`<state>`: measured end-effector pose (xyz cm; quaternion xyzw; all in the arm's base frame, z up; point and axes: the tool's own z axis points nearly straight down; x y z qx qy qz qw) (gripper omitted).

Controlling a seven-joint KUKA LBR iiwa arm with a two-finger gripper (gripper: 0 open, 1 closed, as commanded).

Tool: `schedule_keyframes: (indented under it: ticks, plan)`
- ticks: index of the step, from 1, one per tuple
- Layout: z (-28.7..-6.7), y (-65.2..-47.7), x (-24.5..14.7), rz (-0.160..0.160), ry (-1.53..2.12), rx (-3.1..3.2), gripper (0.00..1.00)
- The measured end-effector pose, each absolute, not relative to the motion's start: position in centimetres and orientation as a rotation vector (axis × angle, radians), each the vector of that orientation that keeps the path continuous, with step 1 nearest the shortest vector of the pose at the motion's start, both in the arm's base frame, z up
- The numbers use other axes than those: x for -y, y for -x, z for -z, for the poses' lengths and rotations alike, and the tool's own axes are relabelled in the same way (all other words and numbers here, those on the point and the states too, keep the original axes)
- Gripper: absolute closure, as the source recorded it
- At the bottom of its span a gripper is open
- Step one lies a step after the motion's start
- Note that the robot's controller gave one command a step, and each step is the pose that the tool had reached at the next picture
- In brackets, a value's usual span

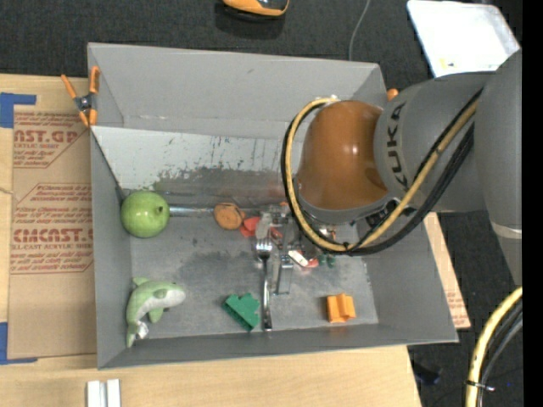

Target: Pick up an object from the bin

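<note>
Nearest the front wall of the grey bin (229, 83), at about 6 o'clock on its floor, lay a small green wedge-shaped piece (242, 309). The tip of the end effector (266, 316) stood farther back, toward the wedge's 1 o'clock side. Whether the end effector was released or clenched could not be told. Nothing could be seen gripped in it.

At about 4 o'clock sat a small orange block (339, 308), apart from the tip. At 8 o'clock, in the front corner, lay a green-and-white fish-shaped toy (151, 305).

Farther back, a green apple (145, 214) rested at 10 o'clock against the side wall. A tan rounded lump (227, 216) lay near 11 o'clock, with a small red piece (250, 224) just beside it. Above these, the arm's orange cover (339, 155) hung over the bin's 2 o'clock part.
</note>
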<state>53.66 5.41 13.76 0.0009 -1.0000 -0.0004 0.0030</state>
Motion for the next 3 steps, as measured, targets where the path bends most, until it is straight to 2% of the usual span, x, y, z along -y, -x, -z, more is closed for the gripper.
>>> schedule_keyframes:
  ticks: [1,2,3]
  plan:
    - [-14.2,-53.8,-5.4,0.002,-0.003,3.143,0.0]
    - [-8.0,-49.1,-8.6,0.003,-0.614,3.081,0.0]
    - [-10.4,-48.2,-8.1,0.001,-0.656,3.077,0.0]
